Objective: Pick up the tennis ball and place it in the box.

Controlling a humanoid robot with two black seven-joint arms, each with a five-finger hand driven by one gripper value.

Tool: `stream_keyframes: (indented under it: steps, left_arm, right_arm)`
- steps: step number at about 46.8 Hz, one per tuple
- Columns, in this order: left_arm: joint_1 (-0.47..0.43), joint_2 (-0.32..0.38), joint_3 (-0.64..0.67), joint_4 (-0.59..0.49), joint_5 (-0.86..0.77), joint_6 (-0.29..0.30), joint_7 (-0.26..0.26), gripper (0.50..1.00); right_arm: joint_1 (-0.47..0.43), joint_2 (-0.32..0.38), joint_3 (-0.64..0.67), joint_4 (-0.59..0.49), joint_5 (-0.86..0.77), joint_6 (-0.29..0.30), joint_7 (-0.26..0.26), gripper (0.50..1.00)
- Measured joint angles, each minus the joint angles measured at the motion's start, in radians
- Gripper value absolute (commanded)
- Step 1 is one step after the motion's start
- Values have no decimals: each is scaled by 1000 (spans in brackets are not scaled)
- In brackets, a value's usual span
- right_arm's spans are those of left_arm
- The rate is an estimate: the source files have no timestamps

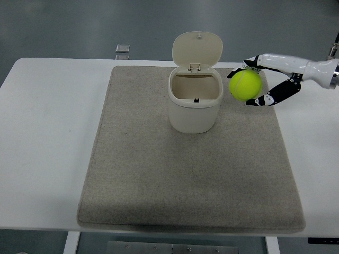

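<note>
Transport step in hand, by the look of it: tennis ball (245, 85) off the mat and in the air at upper right of centre, just right of the box (195, 103) and about level with its rim. Right hand (267, 79) in from the right edge of the frame, fingers curled around the ball, white upper fingers over its top, black-tipped lower ones under its right side. Grasp apparently firm, though contact on the far side hidden. Left arm nowhere in the frame.

Box upright at upper centre of the grey mat (159, 185), cream-coloured, its hinged lid (197, 48) tipped back and open, mouth clear and facing up. Mat spread across the white table (47, 132); a small grey square object (122, 49) on the floor beyond the table's far edge, upper left of the box.

Pick-up seemingly complete; placing not yet done. Next move, as a judgement: a short carry leftward to bring the ball over the open mouth, clear of the rim and the raised lid, then a release. Main risk: a release too soon, with the ball striking the right rim and bouncing off.
</note>
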Motion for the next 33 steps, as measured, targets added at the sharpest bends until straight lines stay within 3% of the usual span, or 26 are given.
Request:
stream_keyframes:
  steps: [14, 30, 33]
  left_arm:
    - [0, 0, 0, 0, -1, 0, 0, 996]
    - [0, 0, 0, 0, 0, 0, 0, 996]
    - [0, 0, 0, 0, 0, 0, 0, 996]
  right_arm:
    - [21, 129, -9, -13, 10, -16, -16, 500]
    - [34, 195, -11, -67, 67, -32, -112, 500]
    - [33, 196, -12, -71, 73, -34, -118, 539]
